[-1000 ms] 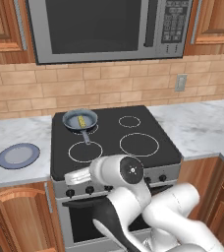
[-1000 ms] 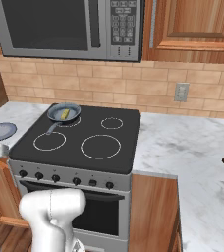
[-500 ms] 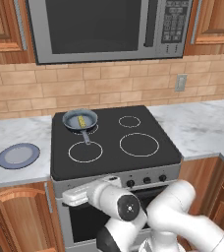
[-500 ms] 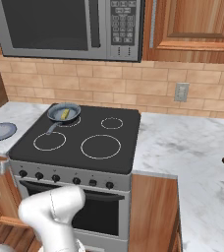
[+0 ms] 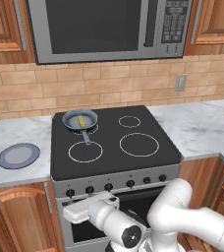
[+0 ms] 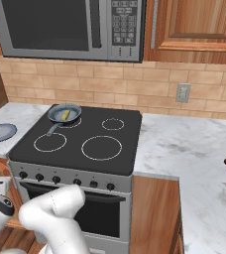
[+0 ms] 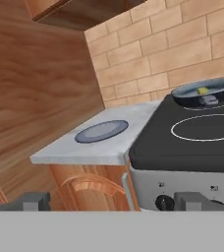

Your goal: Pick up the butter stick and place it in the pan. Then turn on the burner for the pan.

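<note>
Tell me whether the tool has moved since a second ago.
Yes. In the left base view the arm has dropped from over the cooktop edge to below the stove knobs; the tool stands open, low, facing them.

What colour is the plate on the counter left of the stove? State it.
Blue-grey with a darker rim: the plate shows best in the left base view.

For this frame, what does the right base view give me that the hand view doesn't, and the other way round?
Right base view alone: the microwave, the wall outlet and the marble counter right of the stove.
Hand view alone: the open gripper low in front of a stove knob, and a wooden side panel.
Both: the pan on the back left of the cooktop with the butter stick in it, and the plate.
</note>
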